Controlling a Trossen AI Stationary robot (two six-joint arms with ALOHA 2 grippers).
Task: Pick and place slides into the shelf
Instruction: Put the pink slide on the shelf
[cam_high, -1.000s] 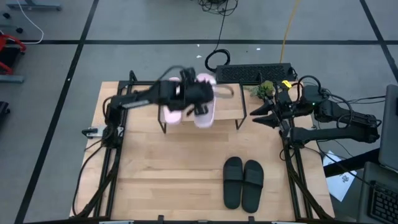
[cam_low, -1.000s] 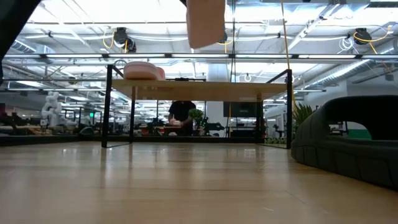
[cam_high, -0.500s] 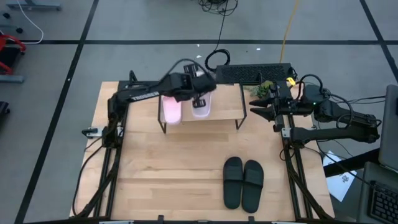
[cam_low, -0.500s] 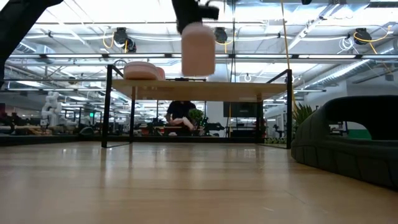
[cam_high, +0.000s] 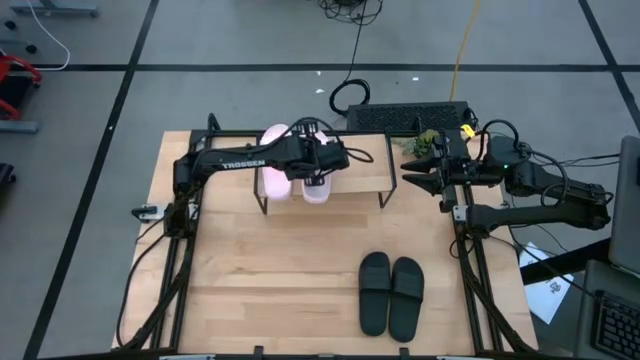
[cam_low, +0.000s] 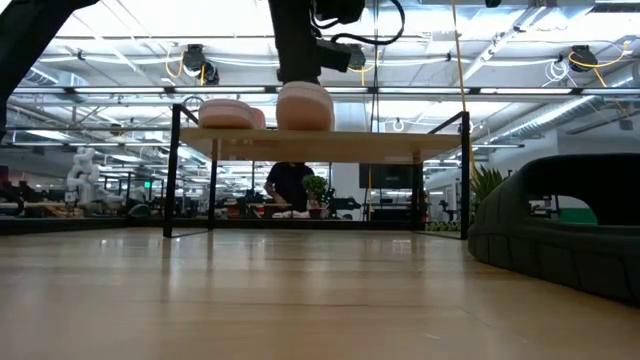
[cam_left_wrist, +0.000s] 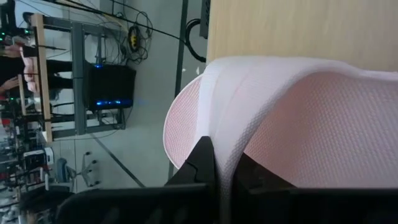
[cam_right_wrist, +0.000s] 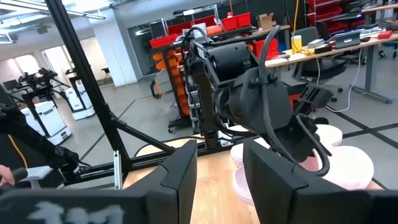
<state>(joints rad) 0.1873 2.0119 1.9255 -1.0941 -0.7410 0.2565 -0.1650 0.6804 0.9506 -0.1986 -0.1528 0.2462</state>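
My left gripper (cam_high: 318, 163) is shut on a pale pink slide (cam_high: 316, 186) on the shelf's wooden top board (cam_high: 362, 172); the low view shows the slide (cam_low: 305, 107) sitting on the board (cam_low: 330, 143). The second pink slide (cam_high: 275, 168) lies on its sole on the board beside it, toward the table's left. Two black slides (cam_high: 375, 292) (cam_high: 407, 297) lie side by side on the tabletop near the near edge. My right gripper (cam_high: 408, 172) waits open off the shelf's right end. My left gripper pinches the pink slide's wide strap at its edge (cam_left_wrist: 222, 144) between its two fingers (cam_left_wrist: 204, 160). It comes from above, pointing down. The slide sits level with its sole on the shelf's top board.
A black meshed box is on the floor beyond the table's far edge, and a small green plant (cam_high: 428, 143) is at the table's far right. Bare tabletop (cam_high: 290, 270) stretches between the shelf and the black slides. In the low view a black slide (cam_low: 560, 230) fills the right side.
My left gripper has moved down onto the shelf, carrying the pink slide. The slide hung upright above the board a second ago; now it lies level on the board beside the other pink slide. My left gripper stays shut on it.
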